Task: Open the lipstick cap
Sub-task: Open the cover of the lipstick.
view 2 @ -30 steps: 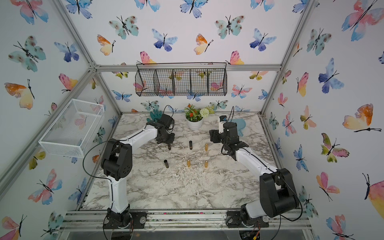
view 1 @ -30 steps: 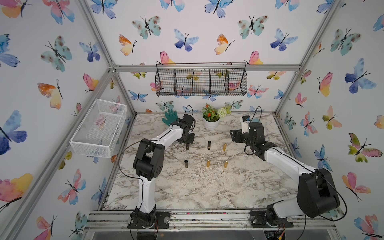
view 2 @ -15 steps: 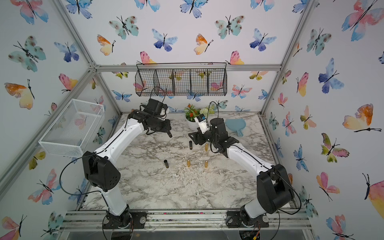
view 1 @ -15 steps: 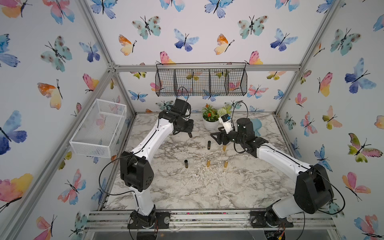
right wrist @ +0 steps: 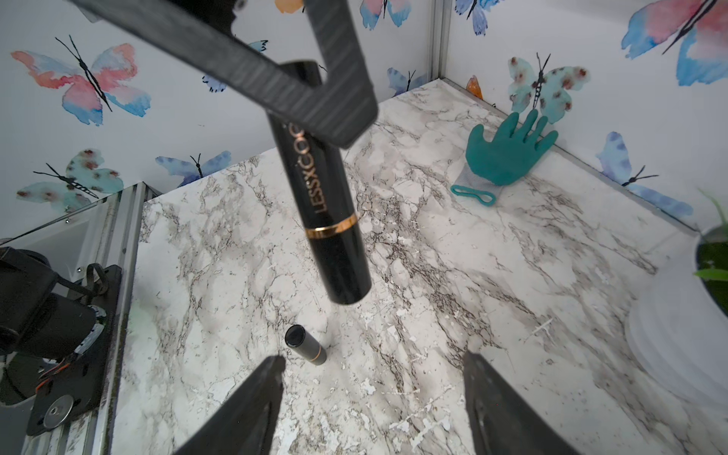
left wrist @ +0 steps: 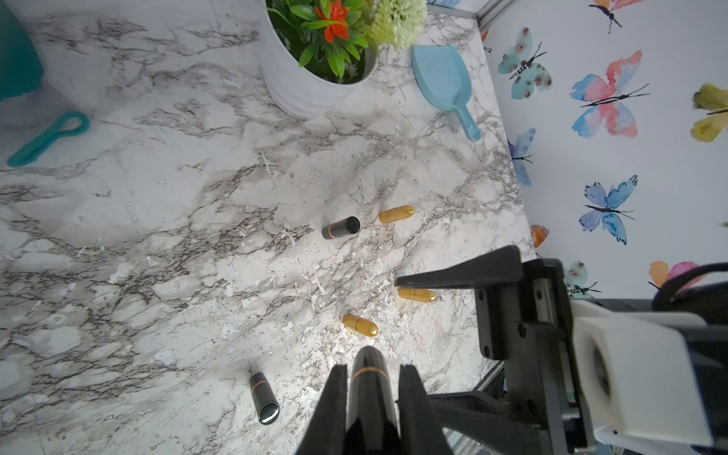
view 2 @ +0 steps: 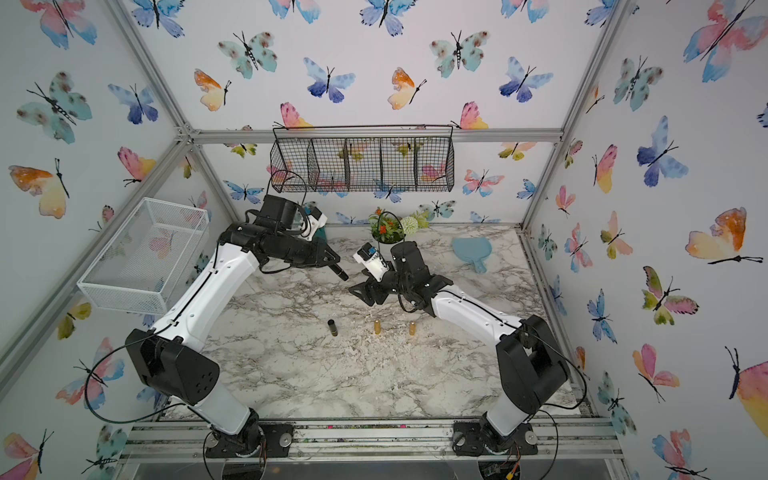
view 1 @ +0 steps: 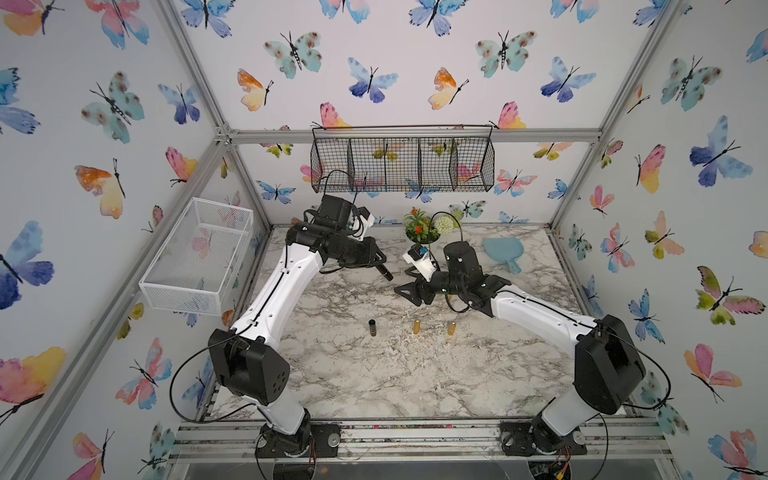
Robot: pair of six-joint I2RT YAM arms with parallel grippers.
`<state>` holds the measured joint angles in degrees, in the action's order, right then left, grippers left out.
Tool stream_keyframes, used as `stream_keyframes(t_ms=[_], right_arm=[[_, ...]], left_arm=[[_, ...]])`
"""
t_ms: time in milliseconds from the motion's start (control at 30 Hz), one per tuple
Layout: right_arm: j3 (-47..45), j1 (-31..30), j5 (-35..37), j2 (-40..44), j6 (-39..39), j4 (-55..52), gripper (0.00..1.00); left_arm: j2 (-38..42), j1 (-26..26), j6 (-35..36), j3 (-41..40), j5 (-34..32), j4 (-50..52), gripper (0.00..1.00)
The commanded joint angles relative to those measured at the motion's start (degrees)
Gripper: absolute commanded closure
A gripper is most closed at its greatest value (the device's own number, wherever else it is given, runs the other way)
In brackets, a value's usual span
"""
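Three gold tubes [left wrist: 359, 325] and two black lipsticks [left wrist: 340, 228] dot the counter [left wrist: 118, 244], left end effector [left wrist: 373, 368] clamping a third lipstick [right wrist: 327, 220], right end effector [right wrist: 374, 357] gaping empty.

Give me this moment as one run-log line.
left tool: shut on lipstick, aloft | right tool: open, facing lipstick tip, apart | lipstick: unopened | next: likely grip free end

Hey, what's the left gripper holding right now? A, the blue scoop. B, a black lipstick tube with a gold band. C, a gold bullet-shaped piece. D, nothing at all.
B: the left gripper is shut on the black lipstick tube, held in the air above the marble table, while the right gripper stands open and apart from it.
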<state>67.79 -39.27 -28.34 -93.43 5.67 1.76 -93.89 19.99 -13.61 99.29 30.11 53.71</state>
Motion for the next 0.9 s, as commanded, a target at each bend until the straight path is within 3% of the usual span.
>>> stream_keyframes(t_ms=[0, 200, 467, 700, 867], right_arm=[[2.97, -0.87, -1.37, -1.89, 0.47, 1.38, 0.34], [5.93, -2.23, -2.37, -4.31, 0.83, 1.47, 0.50], [6.74, -3.00, -2.42, -5.15, 0.93, 0.61, 0.56], [7.09, -3.27, -1.59, -5.10, 1.59, -0.34, 0.81], [7.11, -3.36, 1.35, -4.75, 3.49, -2.83, 0.87]], left_arm=[[1.95, 0.13, 0.33, -1.26, 4.23, 0.86, 1.00], [2.22, 0.14, 0.87, -2.93, 4.48, 0.87, 1.00], [1.70, 0.14, 1.47, -2.86, 5.05, 0.93, 1.00], [1.69, 0.14, 1.74, -2.57, 4.62, 0.89, 1.00], [2.04, -0.70, 2.18, -2.10, 3.18, 1.22, 1.00]])
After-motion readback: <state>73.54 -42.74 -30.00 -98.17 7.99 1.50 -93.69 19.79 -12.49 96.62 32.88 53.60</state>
